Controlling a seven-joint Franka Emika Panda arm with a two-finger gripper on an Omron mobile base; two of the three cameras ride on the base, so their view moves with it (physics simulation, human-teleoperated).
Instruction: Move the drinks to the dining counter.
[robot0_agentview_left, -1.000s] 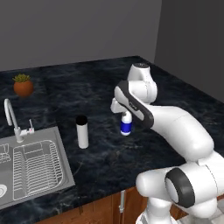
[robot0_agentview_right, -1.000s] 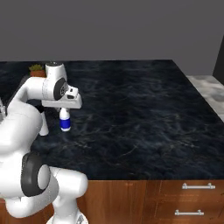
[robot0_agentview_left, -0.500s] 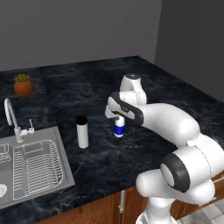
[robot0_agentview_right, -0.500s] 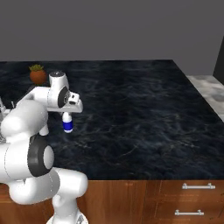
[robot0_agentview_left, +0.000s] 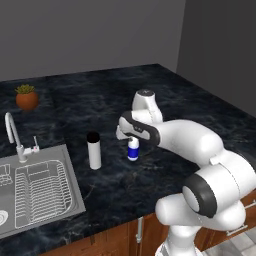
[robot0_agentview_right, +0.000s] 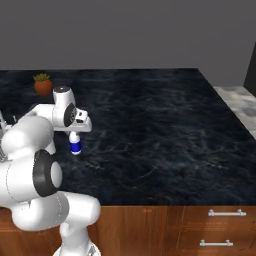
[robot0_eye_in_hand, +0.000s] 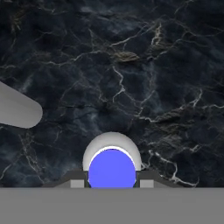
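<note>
Though no writing reads, the small bottle (robot0_agentview_left: 133, 149) – gripped – wears a blue label.

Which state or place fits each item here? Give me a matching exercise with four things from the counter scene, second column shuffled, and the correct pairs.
Things:
1. small white bottle with blue label
2. tall white cylinder with black cap
3. potted plant
4. faucet

Places or states:
A. at the back edge of the sink
B. clamped in the gripper
C. standing free on the counter beside the sink
D. far back on the counter, in an orange pot

Pairs: 1-B, 2-C, 3-D, 4-A
</note>
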